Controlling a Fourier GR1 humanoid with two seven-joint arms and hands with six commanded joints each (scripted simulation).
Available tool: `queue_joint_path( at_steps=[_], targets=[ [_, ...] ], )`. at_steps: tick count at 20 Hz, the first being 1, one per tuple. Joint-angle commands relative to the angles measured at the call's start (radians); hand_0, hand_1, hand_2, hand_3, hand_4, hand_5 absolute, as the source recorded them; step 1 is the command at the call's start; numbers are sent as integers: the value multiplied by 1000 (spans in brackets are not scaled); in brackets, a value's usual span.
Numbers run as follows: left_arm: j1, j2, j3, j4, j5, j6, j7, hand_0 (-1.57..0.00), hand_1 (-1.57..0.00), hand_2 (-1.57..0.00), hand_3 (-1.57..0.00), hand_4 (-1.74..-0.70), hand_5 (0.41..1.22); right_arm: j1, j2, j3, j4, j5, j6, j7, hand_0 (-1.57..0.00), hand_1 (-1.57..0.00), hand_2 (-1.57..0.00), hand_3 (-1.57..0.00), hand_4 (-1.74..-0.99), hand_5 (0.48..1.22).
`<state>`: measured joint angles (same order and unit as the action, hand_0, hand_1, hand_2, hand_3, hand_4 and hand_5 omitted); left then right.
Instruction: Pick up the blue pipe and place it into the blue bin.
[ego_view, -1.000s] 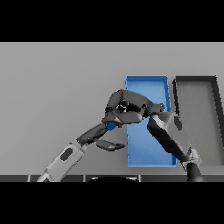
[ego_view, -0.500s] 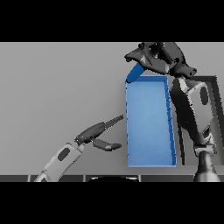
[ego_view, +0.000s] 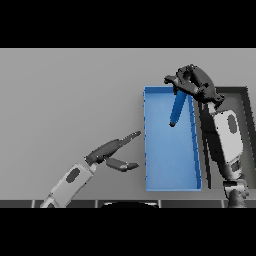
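The right hand (ego_view: 196, 83) hangs over the far end of the blue bin (ego_view: 148, 150), its fingers curled round the upper end of the blue pipe (ego_view: 176, 110). The pipe hangs from that grasp at a slant, its free lower end pointing down and slightly toward the robot's left, over the far half of the bin's floor. Whether that lower end touches the floor cannot be told. The right forearm runs from the hand back toward the robot just outside the bin's right wall. Partly under that arm, on the hand's right, lies a dark grey bin (ego_view: 246, 125), side by side with the blue one.

The left hand (ego_view: 112, 151) shows well to the left of the right hand and nearer the robot, just beside the blue bin's left wall. Its fingers are straight, thumb spread apart, holding nothing. Both bins rest on the grey table (ego_view: 65, 100).
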<state>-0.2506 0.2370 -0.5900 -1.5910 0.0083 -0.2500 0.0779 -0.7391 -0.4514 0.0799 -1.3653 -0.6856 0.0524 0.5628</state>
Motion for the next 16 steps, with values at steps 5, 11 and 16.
queue_joint_path(
  at_steps=[5, 11, 16],
  targets=[
    [9, -1, -8, -23, -5, 8, -4, 1, 1, 1, 1, -881, 463, 136, -38, 95, -12, -11, -56, 47, -1571, -1571, -1571, -1571, -1694, 1124],
    [16, 5, -6, -23, -6, 8, -5, 1, 1, 1, 1, -886, 453, 174, -154, 370, 91, -177, -165, 47, -1306, -1167, -1114, -897, -1503, 1150],
    [2, -6, -5, -25, -4, 14, 29, 1, 1, 1, 1, -889, 453, 73, -278, 657, 129, -386, -197, 47, -427, -382, -364, -293, -1242, 1081]
  ],
)
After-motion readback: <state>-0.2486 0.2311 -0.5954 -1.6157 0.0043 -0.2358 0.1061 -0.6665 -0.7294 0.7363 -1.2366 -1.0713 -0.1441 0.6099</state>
